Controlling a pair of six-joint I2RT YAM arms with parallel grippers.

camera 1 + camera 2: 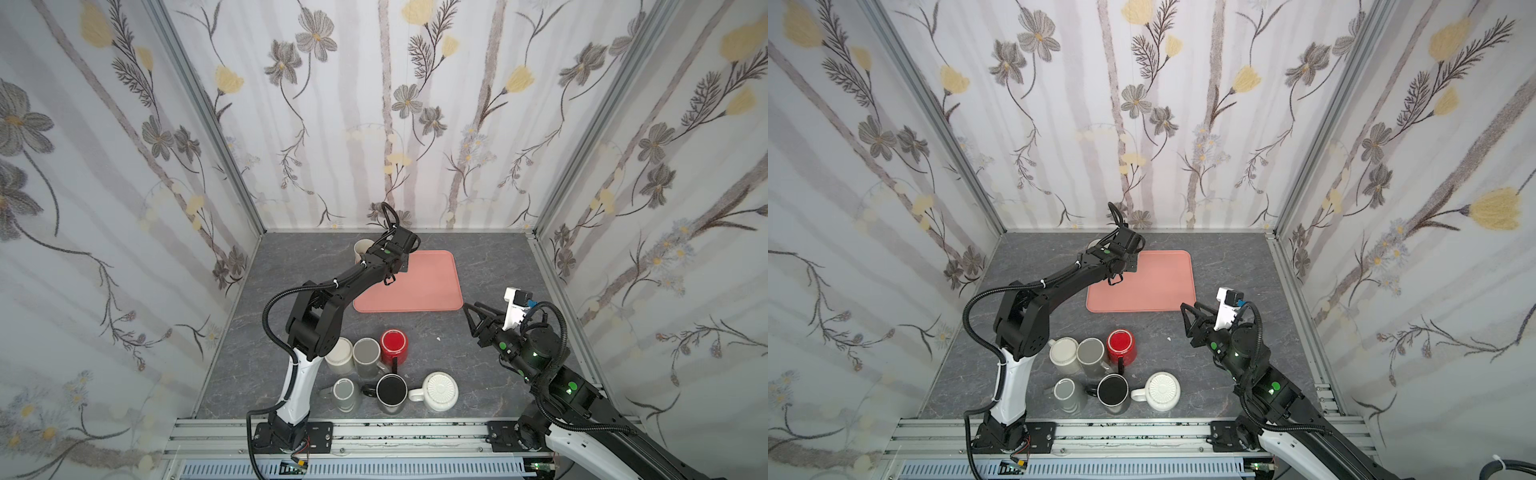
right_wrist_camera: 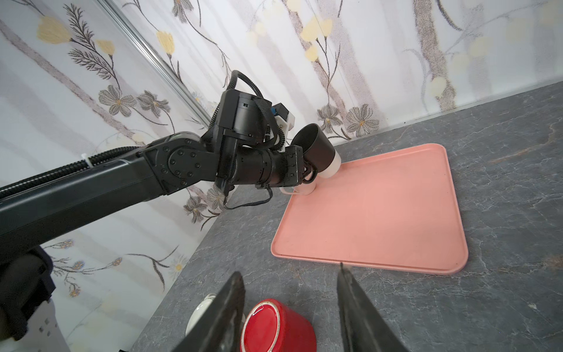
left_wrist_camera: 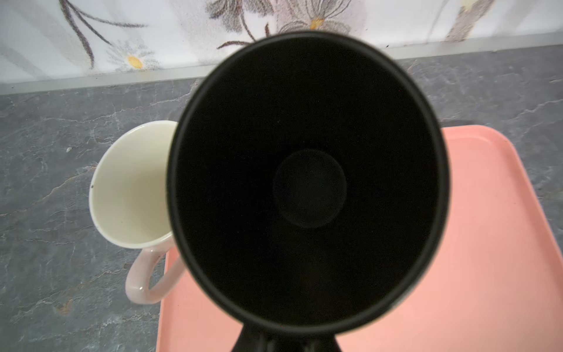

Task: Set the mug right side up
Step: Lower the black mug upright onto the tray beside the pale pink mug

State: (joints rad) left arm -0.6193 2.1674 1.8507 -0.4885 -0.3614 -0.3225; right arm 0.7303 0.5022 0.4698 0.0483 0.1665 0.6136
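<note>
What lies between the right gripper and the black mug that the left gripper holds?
The pink tray and a strip of bare tabletop, seen in the right wrist view.

Tray (image 1: 419, 286) on table (image 1: 490, 257) at centre back, raised mug (image 2: 316, 149) tilted over its back left corner, second mug (image 1: 360, 249) upright on table just left of that corner, six mugs (image 1: 365, 355) in two rows before tray, near front edge

black mug (image 3: 307, 122): rim blurred, hiding part of cream mug (image 3: 131, 186) | red mug (image 2: 274, 326): cut off at picture's edge
</note>
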